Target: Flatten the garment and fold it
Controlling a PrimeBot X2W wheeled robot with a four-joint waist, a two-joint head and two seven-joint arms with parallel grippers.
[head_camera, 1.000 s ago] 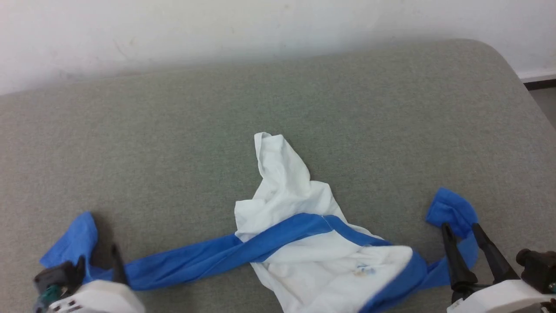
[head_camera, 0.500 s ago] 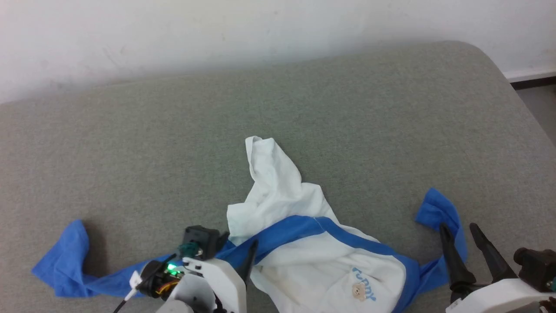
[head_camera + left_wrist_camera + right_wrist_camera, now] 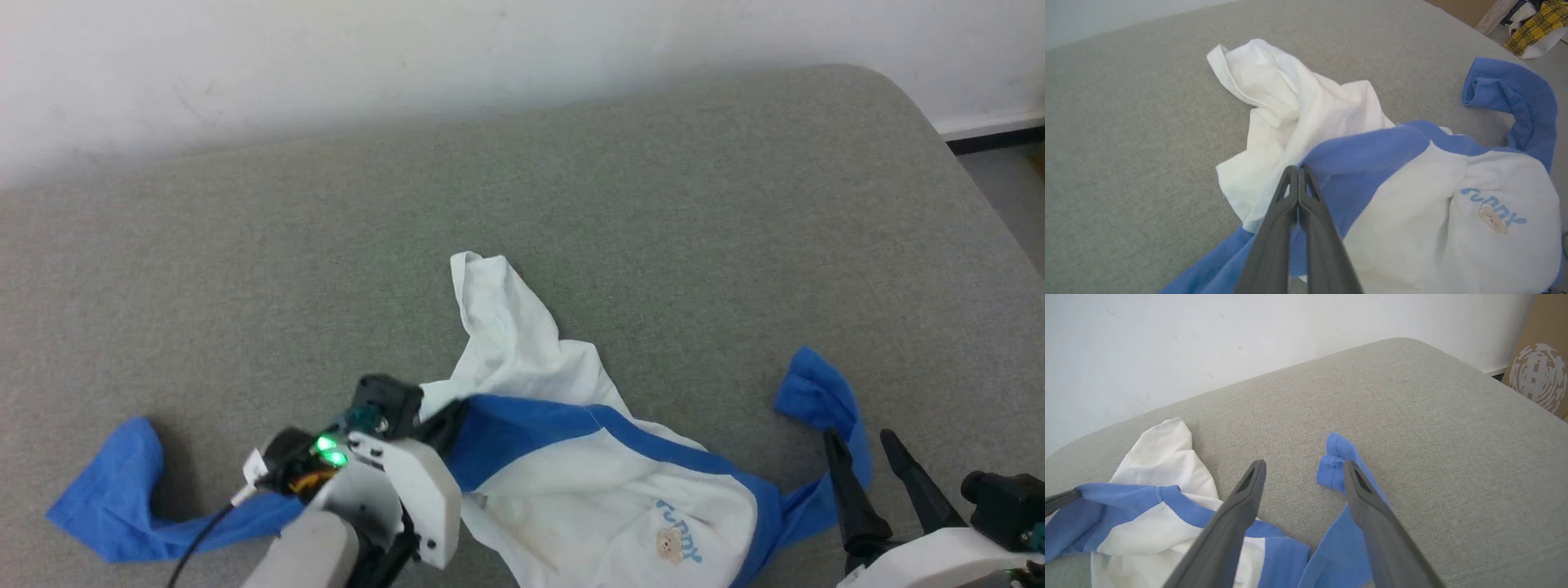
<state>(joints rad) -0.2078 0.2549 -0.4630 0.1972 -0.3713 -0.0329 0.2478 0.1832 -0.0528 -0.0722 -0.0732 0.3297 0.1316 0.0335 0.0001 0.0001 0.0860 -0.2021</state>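
Left gripper (image 3: pixel 1298 168) pinched shut on the blue shoulder band of the garment (image 3: pixel 1408 204), its crumpled white body lying beyond and right of the tips on the grey cushion (image 3: pixel 1126 122), right gripper (image 3: pixel 1304 464) spread wide, blue sleeve (image 3: pixel 1336 467) lying under its fingers

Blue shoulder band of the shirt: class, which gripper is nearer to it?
Left. The left gripper is pinching the blue shoulder band at its end; the right gripper stands open by the far sleeve cuff.

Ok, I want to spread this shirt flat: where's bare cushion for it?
Bare: the wide band of grey cushion between the wall and the shirt. Crowded: the near edge, where its blue sleeves spread beside the left gripper and the right gripper.
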